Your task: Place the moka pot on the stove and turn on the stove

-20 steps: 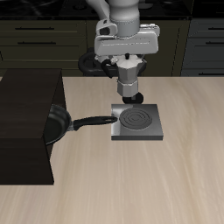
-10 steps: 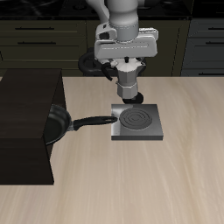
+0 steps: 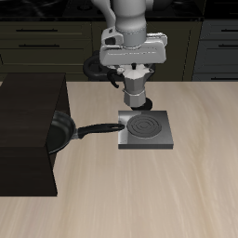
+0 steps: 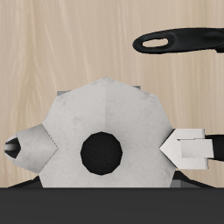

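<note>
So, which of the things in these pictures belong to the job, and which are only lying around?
For the job:
- small silver faceted moka pot with black lid knob
- flat grey square stove with a spiral burner
- robot's gripper, at the pot

Not needed:
- black frying pan with long handle, beside the stove
- dark cabinet

Across the 3 exterior pictures the gripper (image 3: 136, 71) has come down slightly, carrying the moka pot (image 3: 138, 86) down with it. The pot stays clamped between the 2 fingers and hangs a little lower above the table than 1 second ago, with no sideways shift.
</note>
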You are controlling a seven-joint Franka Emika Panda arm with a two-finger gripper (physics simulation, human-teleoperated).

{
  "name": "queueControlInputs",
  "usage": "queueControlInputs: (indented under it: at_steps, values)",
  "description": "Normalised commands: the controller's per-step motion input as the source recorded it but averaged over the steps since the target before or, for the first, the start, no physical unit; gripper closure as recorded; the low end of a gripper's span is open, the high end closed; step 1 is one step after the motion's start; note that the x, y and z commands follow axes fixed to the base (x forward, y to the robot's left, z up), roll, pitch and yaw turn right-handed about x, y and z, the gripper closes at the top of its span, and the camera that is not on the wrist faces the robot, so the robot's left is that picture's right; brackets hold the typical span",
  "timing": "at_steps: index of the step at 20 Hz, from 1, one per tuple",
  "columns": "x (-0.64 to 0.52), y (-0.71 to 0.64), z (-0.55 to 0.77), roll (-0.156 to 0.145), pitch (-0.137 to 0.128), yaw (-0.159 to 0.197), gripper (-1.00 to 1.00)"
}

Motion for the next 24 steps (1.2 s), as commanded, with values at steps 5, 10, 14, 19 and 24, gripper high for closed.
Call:
queueControlInputs:
  at_steps: [5,10,14,19,24]
  values:
    - [0.11,0.14,-0.02,0.015,-0.004,0.002,1.00]
    - [0.10,0.16,-0.15,0.023,0.035,-0.015,1.00]
    - [0.08,0.26,-0.16,0.036,0.016,0.043,1.00]
    - [0.11,0.05,-0.13,0.005,0.015,0.011,1.00]
    - [0.06,-0.04,-0.11,-0.009,0.015,-0.003,1.00]
